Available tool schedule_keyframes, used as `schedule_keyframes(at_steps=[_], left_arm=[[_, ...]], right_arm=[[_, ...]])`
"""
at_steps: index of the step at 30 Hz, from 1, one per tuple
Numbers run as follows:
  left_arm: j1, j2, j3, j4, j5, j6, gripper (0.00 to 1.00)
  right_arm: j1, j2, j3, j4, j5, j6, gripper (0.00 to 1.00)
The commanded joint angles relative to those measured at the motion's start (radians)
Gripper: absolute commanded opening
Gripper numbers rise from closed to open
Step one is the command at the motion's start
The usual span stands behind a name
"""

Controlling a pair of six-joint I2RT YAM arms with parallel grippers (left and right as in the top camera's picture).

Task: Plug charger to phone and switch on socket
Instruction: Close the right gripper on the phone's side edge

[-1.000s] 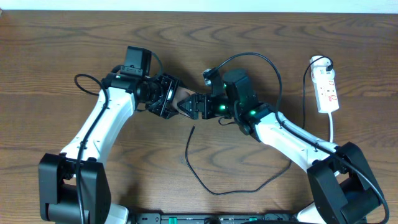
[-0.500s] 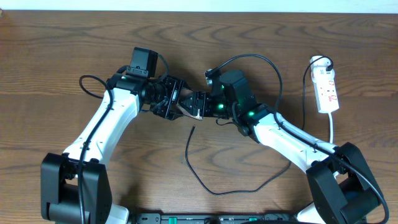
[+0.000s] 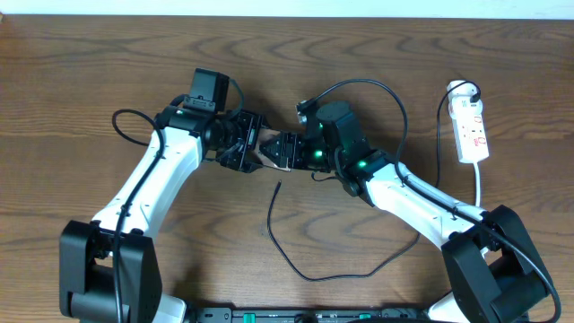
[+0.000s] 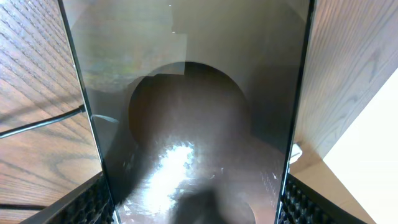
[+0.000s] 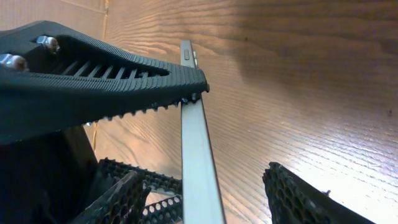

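Observation:
The phone (image 3: 266, 151) is held on edge above the table between the two arms. My left gripper (image 3: 249, 151) is shut on it. In the left wrist view its glossy dark face (image 4: 193, 112) fills the frame, with a finger pad (image 4: 87, 205) against each long edge. My right gripper (image 3: 282, 152) is open around the phone's other end. In the right wrist view the phone's thin edge (image 5: 198, 162) stands between the fingers (image 5: 305, 199), with a gap on both sides. The charger (image 3: 272, 235) lies loose on the table, its plug tip (image 3: 279, 186) below the grippers.
The white socket (image 3: 471, 130) lies at the far right of the wooden table (image 3: 90, 72), with a black plug at its top end. The charger's cable loops across the front middle. A thicker black wire arches over the right arm.
The right gripper's jaws have narrowed around the phone. The left arm shifted slightly right with the phone, bringing the two grippers closer. The charger and socket have not moved.

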Motion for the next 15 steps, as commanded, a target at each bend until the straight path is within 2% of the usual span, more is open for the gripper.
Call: schedule_keyframes(at_steps=[1,10,15], left_arm=[[-0.019,-0.020,0.031,0.001,-0.003,-0.021,0.07],[-0.034,-0.020,0.031,0.001,-0.027,-0.024,0.07],[-0.034,-0.020,0.031,0.001,-0.027,-0.024,0.07]], right_arm=[[0.008,0.002,0.011,-0.003,0.004,0.003,0.61],[0.032,0.002,0.011,-0.006,0.028,0.018,0.60],[0.034,0.002,0.011,-0.006,0.031,0.018,0.50]])
